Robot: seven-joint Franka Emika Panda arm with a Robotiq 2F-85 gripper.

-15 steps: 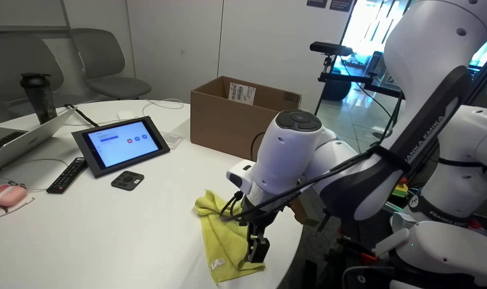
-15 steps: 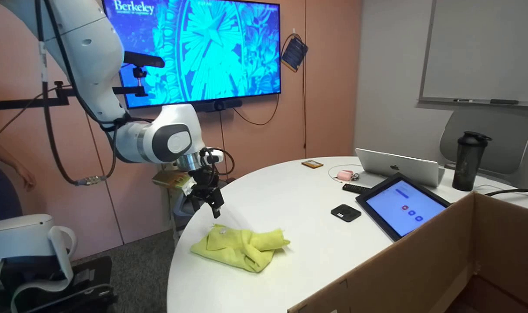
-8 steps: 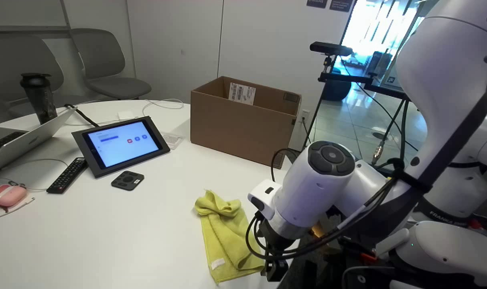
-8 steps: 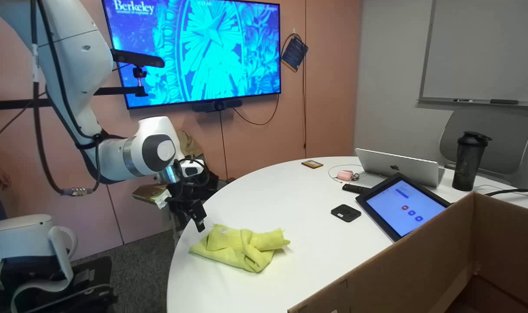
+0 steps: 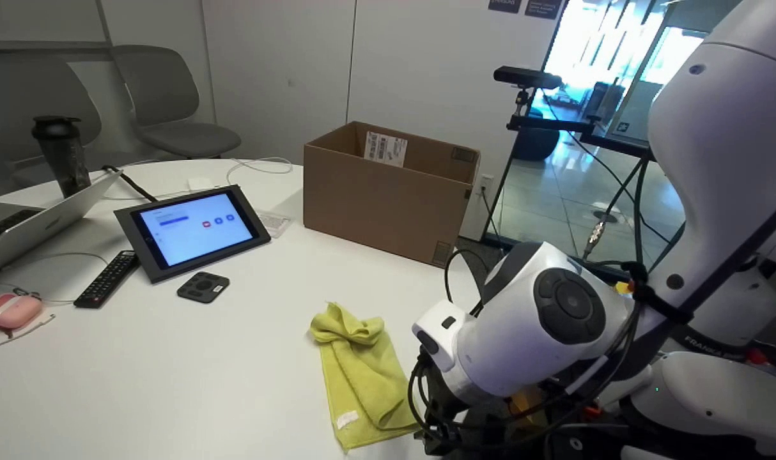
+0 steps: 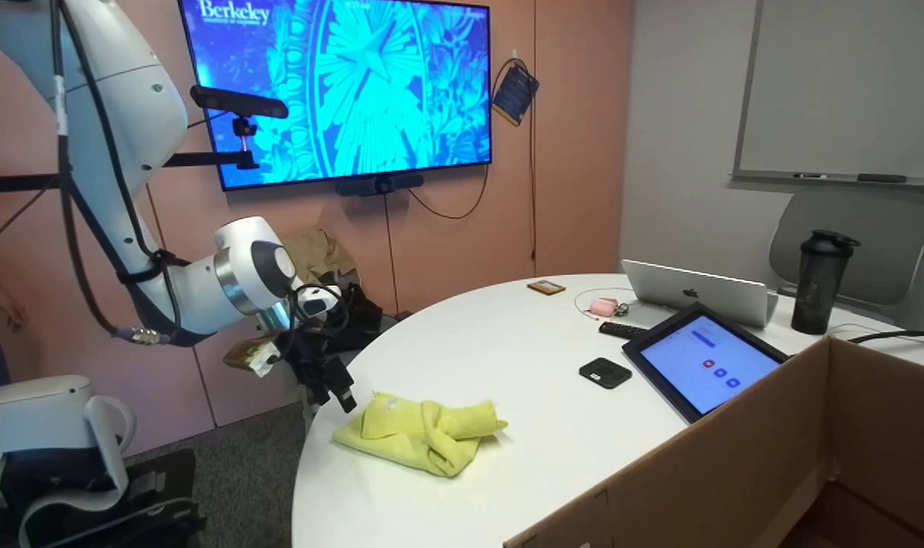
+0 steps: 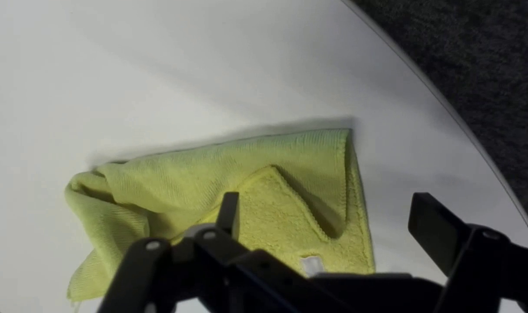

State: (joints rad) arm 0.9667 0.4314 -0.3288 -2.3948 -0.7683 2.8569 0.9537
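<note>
While the crumpled yellow-green cloth (image 7: pixel 190 178) lies just as it lay a second ago, near the rim of the round white table (image 6: pixel 508 335), my white-jointed arm (image 5: pixel 528 338) has drawn back and down toward that rim, and my wrist leans over further. My black two-fingered gripper (image 7: pixel 327 219) stands wide and grips nothing: in the wrist view one finger shows in front of the cloth, the other beyond its hemmed end, over the tabletop, with a small white label (image 7: pixel 312 265) low between them. In both exterior views I hang just beside the cloth, my fingers slanting toward it; whether a tip touches it I cannot tell. The shift uncovers most of the folds that I hid in an exterior view, and it leaves the cloth unheld and, as I judge, within reach at a slant rather than from straight above. Well apart from me stand an open brown cardboard box (image 5: pixel 381 204) and a lit tablet in a dark grey frame (image 5: pixel 196 227), with a small black rounded-square controller (image 5: pixel 202 287) just beside the tablet.
</note>
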